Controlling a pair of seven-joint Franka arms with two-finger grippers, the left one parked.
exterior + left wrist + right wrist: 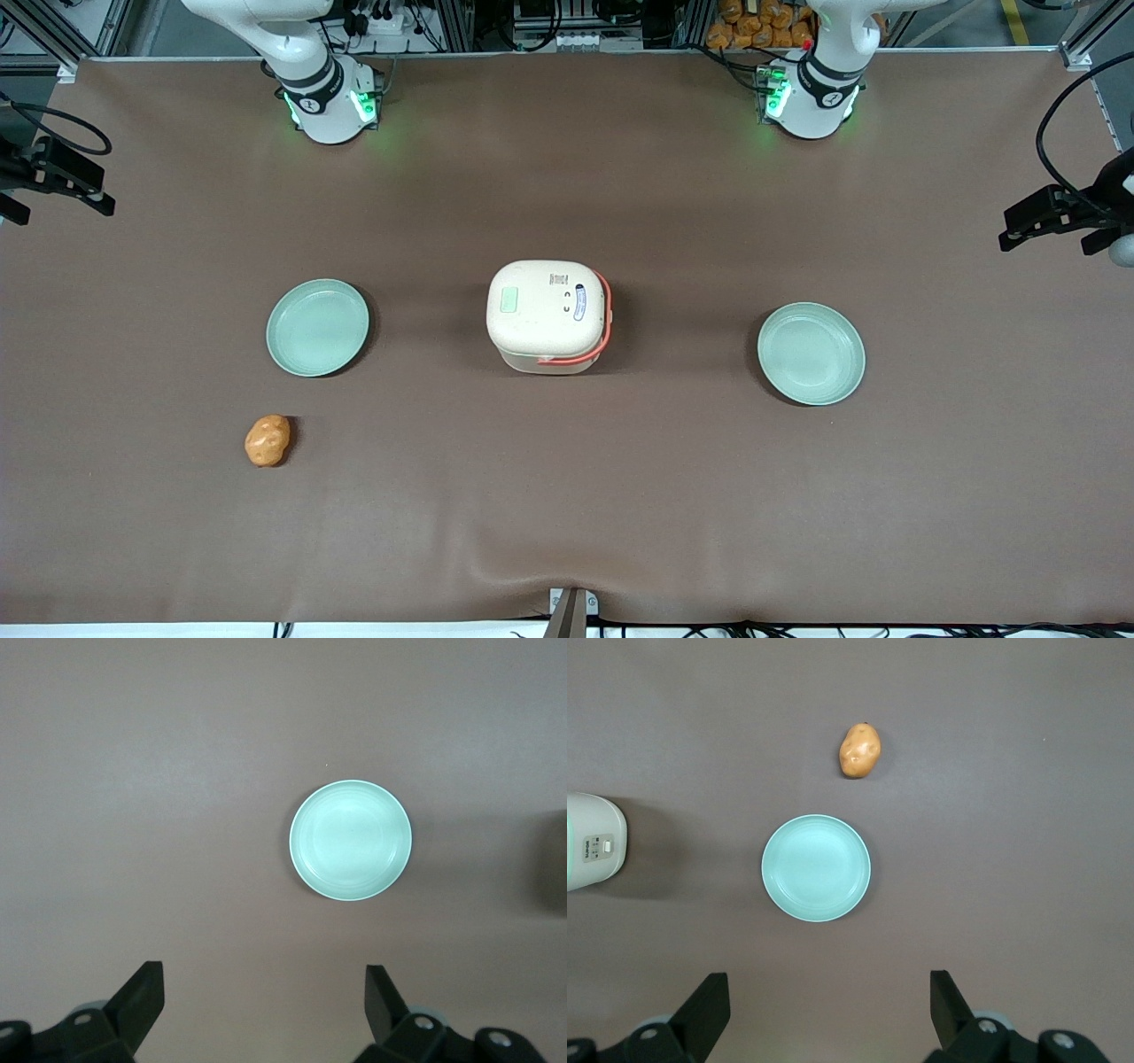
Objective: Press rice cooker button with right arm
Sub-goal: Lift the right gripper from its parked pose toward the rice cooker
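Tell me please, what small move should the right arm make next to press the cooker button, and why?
Probably swing the gripper sideways toward the rice cooker. It hangs open, high above the mint plate at the working arm's end of the table, with the potato close by. The closed lid's green button is untouched, and the cooker shows only at the wrist view's edge.
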